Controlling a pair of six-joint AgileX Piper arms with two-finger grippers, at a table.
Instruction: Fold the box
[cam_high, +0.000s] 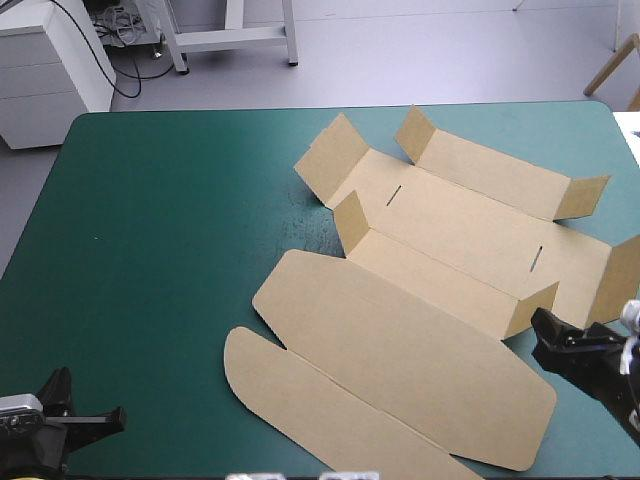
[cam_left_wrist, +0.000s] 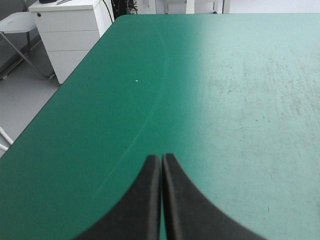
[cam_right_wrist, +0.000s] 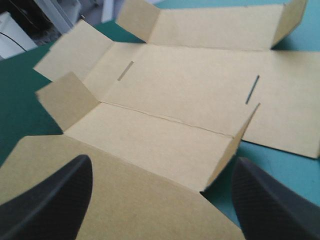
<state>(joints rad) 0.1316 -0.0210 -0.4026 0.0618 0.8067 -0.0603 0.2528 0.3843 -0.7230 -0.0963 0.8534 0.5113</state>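
Four small flaps stand raised on the flat brown box (cam_high: 440, 290).

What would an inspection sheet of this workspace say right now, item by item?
Surface: teal-green cover, faintly scuffed.
Job's things: box, brown, unfolded on the table's right half, small flaps raised, lid flat toward the near edge.
Clutter: nothing seen.
Grippers: left gripper shut, over bare cover; right gripper open, at the box's near right corner.
Cables: black ones off the table, beyond the far left corner.
Surroundings: white cabinet beyond the far left corner.
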